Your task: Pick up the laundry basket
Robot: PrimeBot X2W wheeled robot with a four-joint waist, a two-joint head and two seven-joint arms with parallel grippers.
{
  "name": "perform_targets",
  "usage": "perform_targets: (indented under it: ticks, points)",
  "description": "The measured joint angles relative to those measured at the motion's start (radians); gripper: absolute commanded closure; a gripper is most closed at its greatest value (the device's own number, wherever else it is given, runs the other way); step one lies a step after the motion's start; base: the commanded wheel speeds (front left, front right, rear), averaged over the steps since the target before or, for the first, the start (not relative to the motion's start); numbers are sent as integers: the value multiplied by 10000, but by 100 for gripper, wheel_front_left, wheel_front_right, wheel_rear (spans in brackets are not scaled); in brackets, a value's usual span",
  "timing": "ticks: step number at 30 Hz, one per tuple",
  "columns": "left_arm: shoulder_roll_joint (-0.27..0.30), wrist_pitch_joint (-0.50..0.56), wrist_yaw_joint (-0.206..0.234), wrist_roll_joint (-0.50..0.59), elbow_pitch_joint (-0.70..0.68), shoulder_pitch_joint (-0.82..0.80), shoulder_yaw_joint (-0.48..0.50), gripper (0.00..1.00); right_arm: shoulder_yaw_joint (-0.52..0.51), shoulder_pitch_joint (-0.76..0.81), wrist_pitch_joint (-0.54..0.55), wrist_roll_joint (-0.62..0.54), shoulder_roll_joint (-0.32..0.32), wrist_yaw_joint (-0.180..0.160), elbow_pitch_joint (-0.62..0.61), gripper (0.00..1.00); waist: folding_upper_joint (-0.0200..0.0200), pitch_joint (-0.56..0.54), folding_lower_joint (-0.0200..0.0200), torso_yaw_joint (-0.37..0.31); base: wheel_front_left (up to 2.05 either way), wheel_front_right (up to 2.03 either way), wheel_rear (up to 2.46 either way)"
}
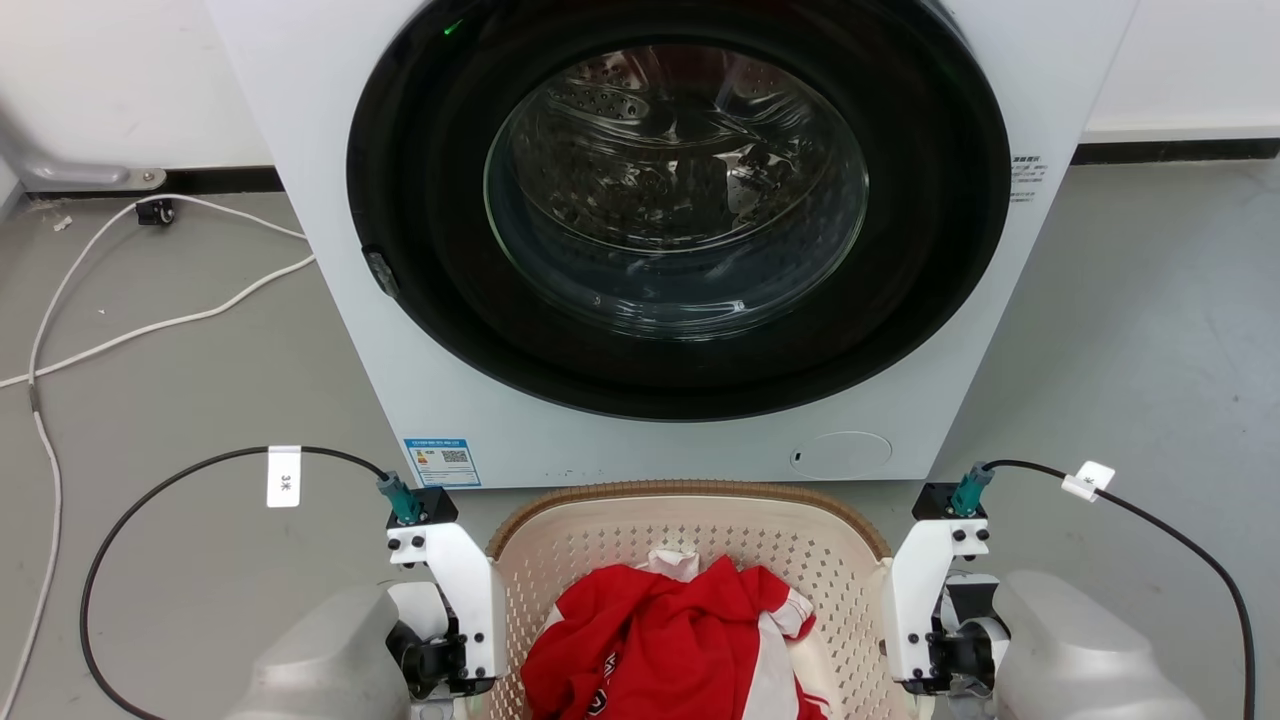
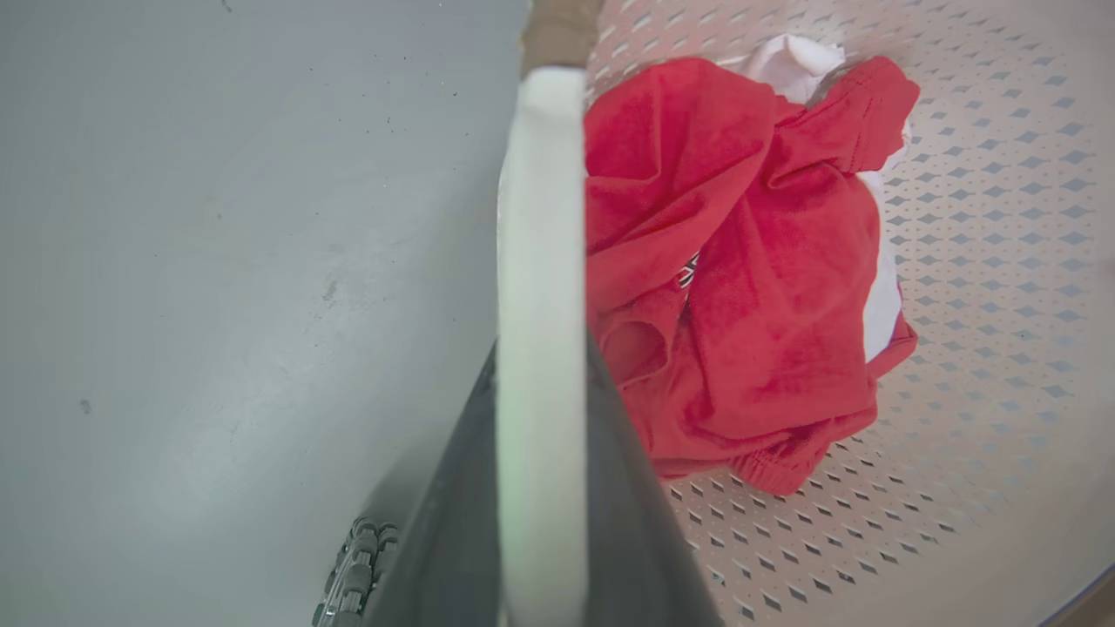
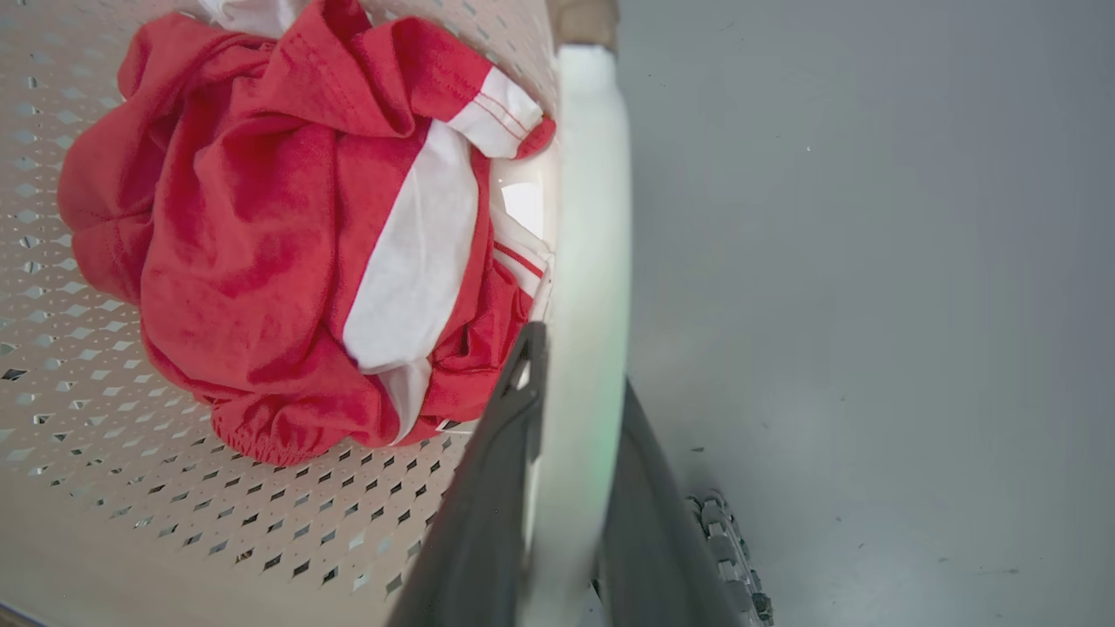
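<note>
- The washer fills the head view from 12 o'clock down to centre. Its front panel stands just beyond the basket's far rim, so I judge the lift should go straight up, with no drift towards 12 o'clock.
- The laundry basket sits on the grey floor at 6 o'clock, between the two arms. Raising both sides at the same rate should hold it level.
- A red and white garment lies bunched inside, at 6 o'clock. It looks light, so a tilt is unlikely to spill it.
- The left handle and the right handle are the white bands at 9 and 3 o'clock on the rim.
- The left gripper is clenched on its handle, one dark finger on either face.
- The right gripper grasps its handle the same way. Both bite near the band's edge, so a slow start would guard against slipping.
- The black cables trail from both wrists and should stay clear of the rim.
</note>
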Motion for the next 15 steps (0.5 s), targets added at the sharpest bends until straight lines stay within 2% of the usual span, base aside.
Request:
perform_targets:
  ticks: [15]
  points:
    - [-4, -42, 0, -119, -19, 43, -94, 100, -8, 5, 54, 13, -33, 0, 0, 100, 0, 5, 0, 14, 0, 0, 0]
